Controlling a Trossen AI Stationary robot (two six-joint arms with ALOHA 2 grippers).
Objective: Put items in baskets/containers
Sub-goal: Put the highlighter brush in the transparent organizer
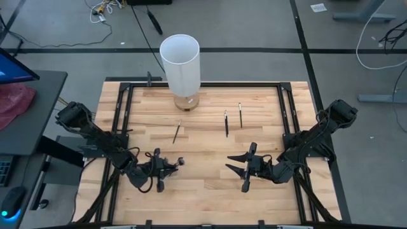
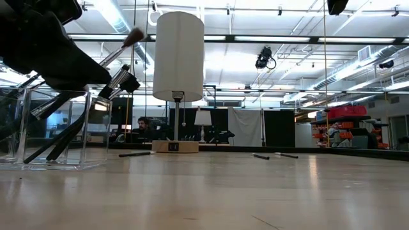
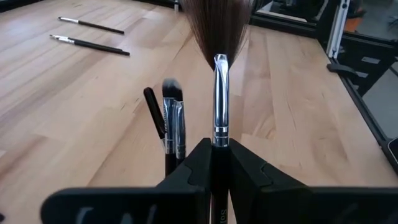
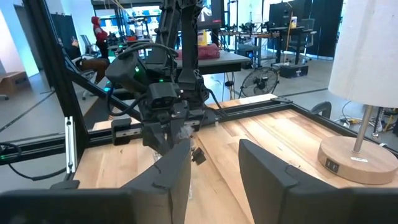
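While the light wooden desk (image 1: 203, 191) is lying bare across most of its planks, the left end effector (image 3: 214, 163) is pinching a silver-ferruled makeup brush (image 3: 220, 99) upright over the clear container (image 2: 54, 128) near the desk's left front, where other brushes are leaning. The right end effector (image 1: 245, 166) is hovering part-open and empty at front right. Three brushes (image 1: 226, 122) are lying near the white lamp (image 1: 180, 63). Beyond, a workshop with ceiling strip lights is showing a seated person (image 2: 144, 125).
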